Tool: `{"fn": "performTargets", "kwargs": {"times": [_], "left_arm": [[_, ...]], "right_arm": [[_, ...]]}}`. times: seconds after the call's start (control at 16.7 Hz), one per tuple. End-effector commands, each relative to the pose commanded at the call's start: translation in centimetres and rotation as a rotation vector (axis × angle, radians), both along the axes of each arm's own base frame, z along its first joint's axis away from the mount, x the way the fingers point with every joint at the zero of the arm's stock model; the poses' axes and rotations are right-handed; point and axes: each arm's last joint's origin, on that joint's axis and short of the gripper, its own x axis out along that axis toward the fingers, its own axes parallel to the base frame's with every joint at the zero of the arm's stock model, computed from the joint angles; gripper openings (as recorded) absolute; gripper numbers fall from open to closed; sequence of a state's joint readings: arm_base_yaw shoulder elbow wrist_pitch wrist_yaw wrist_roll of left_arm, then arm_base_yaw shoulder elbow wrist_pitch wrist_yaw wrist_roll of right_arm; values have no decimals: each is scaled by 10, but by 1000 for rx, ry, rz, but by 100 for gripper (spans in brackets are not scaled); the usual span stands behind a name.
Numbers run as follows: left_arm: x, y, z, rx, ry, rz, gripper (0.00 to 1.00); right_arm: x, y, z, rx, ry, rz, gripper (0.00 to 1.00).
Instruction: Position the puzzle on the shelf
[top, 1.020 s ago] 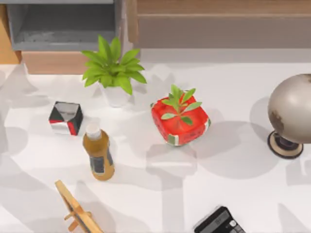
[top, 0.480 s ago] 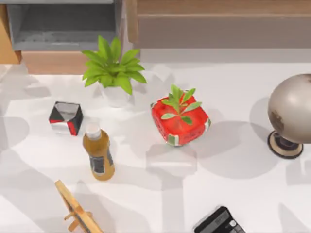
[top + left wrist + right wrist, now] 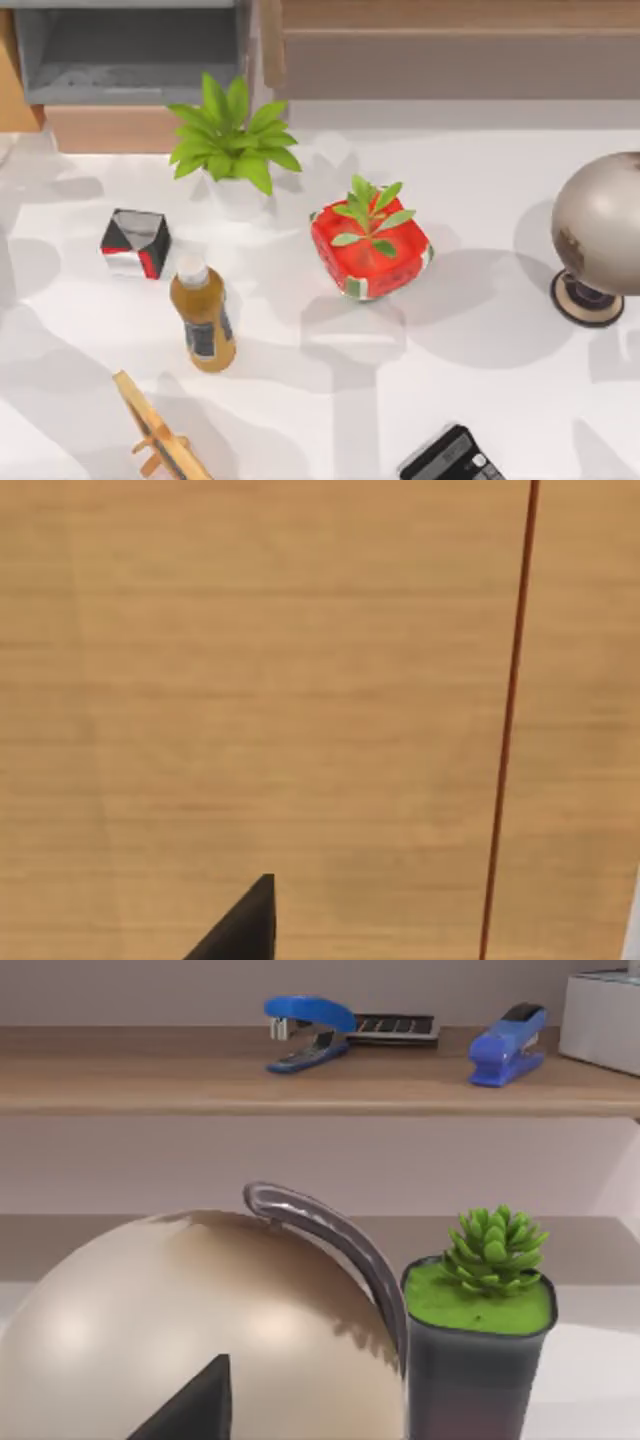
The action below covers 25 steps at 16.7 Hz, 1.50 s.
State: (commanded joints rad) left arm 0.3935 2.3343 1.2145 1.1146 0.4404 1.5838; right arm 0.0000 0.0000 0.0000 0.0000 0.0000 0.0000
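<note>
Shelf (image 3: 450,15): long light-brown ledge at the back of the desk (image 3: 480,400), right of centre in the top view. Its long axis runs left-right and a grey-brown panel (image 3: 450,65) sits below it. To its left is a grey-lined compartment (image 3: 130,50).

Puzzle: can't tell where it is or which way it points.

On the desk, top view:
- Leafy potted plant (image 3: 232,140) at back left.
- Black-red-white cube (image 3: 135,243) near the left edge.
- Amber bottle (image 3: 203,318) w/ white cap just in front of that cube, standing upright, cap on top.
- Red cube planter (image 3: 370,245) near centre, green leaves on top.
- Grey-beige globe (image 3: 600,225) at the right edge.
- Wooden stand (image 3: 160,440) front left.
- Calculator (image 3: 450,458) at the front edge.

Right wrist view: right end effector (image 3: 190,1405) is a dark wedge close against the globe. How far it's open, or whether it holds anything: can't tell. Beside the globe is a succulent (image 3: 480,1340) in a dark pot. Behind, on the shelf, are two blue staplers (image 3: 305,1025) and a white box (image 3: 600,1015).

Left wrist view: left end effector (image 3: 245,925) is in front of a light wood surface (image 3: 250,680) w/ a thin red line (image 3: 510,720) running down it. Opening and hold: can't tell.
</note>
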Motion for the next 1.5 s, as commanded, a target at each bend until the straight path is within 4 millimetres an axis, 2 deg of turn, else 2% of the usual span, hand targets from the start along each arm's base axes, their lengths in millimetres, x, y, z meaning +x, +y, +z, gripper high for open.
{"fn": "performTargets", "kwargs": {"times": [0.54,1.14,1.32,1.5], "left_arm": [[0,0,0,0,0,0,2],[-2,2,-4,-12,16,4,0],[-18,4,-1,-9,7,8,0],[-48,2,-7,-20,28,4,0]], "right_arm": [[0,0,0,0,0,0,100],[0,0,0,0,0,0,100],[0,0,0,0,0,0,100],[0,0,0,0,0,0,100]]}}
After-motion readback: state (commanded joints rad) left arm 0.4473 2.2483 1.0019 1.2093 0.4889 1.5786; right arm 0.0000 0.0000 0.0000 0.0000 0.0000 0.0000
